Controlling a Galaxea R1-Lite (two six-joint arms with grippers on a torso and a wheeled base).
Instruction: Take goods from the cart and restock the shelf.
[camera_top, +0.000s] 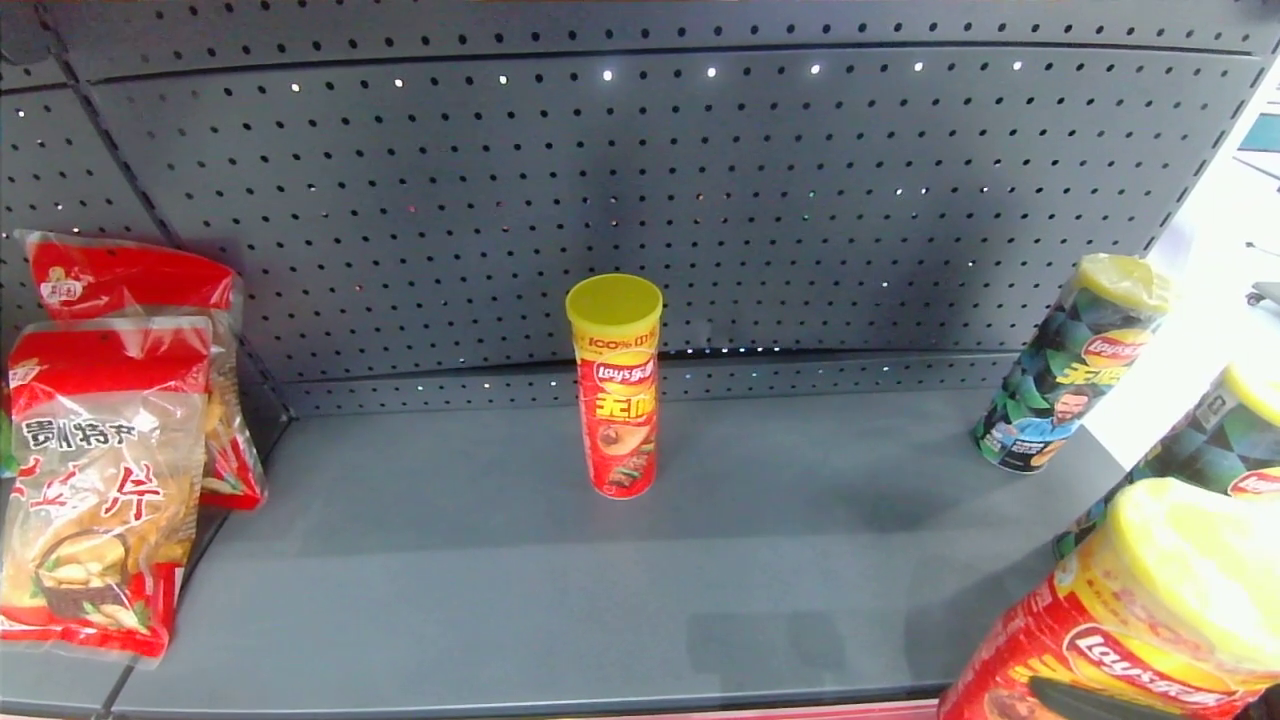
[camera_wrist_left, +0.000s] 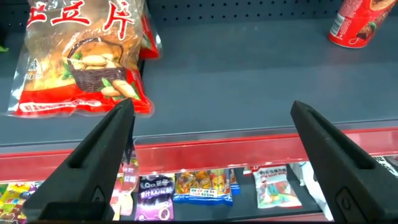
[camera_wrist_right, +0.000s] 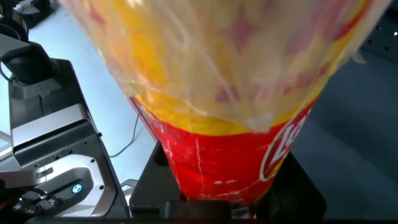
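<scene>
Lower right in the head view, the right gripper (camera_wrist_right: 231, 204) apparently clamps a tilted red chip canister (camera_top: 1130, 610), while the left gripper (camera_wrist_left: 211, 106) gapes empty; released tilted, it could roll off the shelf (camera_top: 480, 570).

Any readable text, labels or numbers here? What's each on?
Shelf can: logo, big yellow characters, a number band; not transcribed.
Held can: logo, partly cut off.
Dark cans: logo, yellow characters.
Bags: big characters.
Packets below: too small to read.
</scene>
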